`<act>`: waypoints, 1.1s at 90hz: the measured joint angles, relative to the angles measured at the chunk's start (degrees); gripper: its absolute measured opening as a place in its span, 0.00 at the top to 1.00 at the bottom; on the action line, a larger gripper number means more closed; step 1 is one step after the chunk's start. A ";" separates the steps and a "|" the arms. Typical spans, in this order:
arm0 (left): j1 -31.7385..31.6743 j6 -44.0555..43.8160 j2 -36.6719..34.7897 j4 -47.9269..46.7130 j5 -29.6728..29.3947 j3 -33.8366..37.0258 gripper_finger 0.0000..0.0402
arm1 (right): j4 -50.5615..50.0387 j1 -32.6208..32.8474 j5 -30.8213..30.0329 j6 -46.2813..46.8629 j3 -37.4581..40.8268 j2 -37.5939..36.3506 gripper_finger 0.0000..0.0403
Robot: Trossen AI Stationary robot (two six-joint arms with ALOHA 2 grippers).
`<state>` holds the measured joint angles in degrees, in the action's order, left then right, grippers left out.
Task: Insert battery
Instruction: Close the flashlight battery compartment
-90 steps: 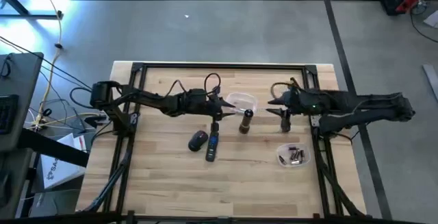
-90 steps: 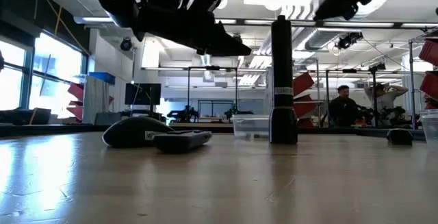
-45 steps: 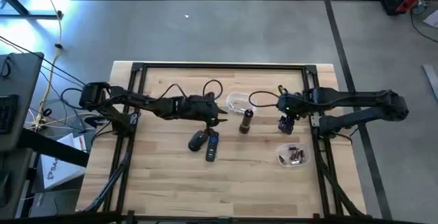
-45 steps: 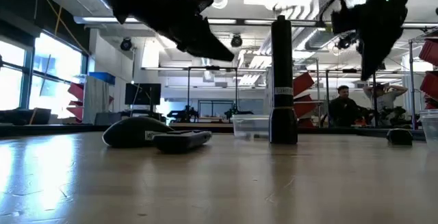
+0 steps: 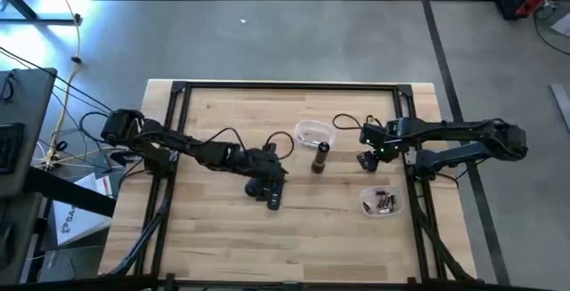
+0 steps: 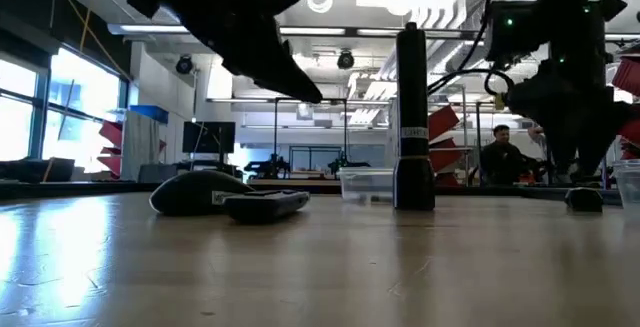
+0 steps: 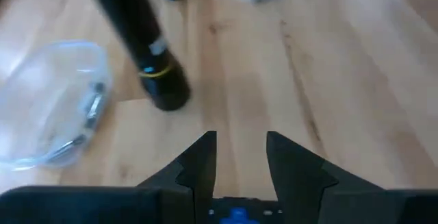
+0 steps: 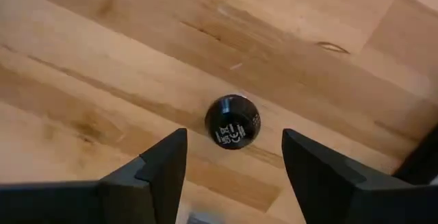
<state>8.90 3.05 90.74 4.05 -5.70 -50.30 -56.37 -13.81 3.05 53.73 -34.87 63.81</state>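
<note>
A black flashlight (image 5: 319,157) stands upright on its end near the table's middle. A black mouse (image 5: 256,185) and a dark remote (image 5: 274,198) lie just left of it. My left gripper (image 7: 239,157) hangs open above the remote, whose blue button (image 7: 236,214) shows below the fingers. A small round black cap (image 8: 233,122) lies on the wood at the right. My right gripper (image 8: 233,148) points down over it, open, a finger on either side and clear of it. Batteries lie in a clear cup (image 5: 381,204).
A clear tub (image 5: 313,133) sits just beyond the flashlight, toward the far edge. A dark metal frame (image 5: 285,85) runs round the table's far and side edges. Bare wood stretches along the near half. People stand in the room beyond (image 6: 500,152).
My left gripper has moved toward the near edge, from beyond the mouse to above the remote. My right gripper has tipped over to point down and has come down over the black cap. The things on the table have kept still.
</note>
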 joint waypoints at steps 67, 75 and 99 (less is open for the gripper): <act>2.95 -2.43 0.00 -5.97 -1.10 0.00 0.72 | 11.17 0.09 1.75 8.32 8.01 0.39 0.50; 2.93 -2.43 0.00 -5.96 -1.10 0.00 0.72 | 11.85 0.09 1.72 8.43 8.57 0.44 0.52; 2.93 -2.43 0.00 -5.94 -1.10 0.00 0.72 | 12.45 0.09 1.53 9.01 8.57 0.42 0.64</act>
<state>11.84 0.62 90.74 -1.90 -6.81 -50.30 -43.92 -13.72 4.58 62.74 -26.30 64.23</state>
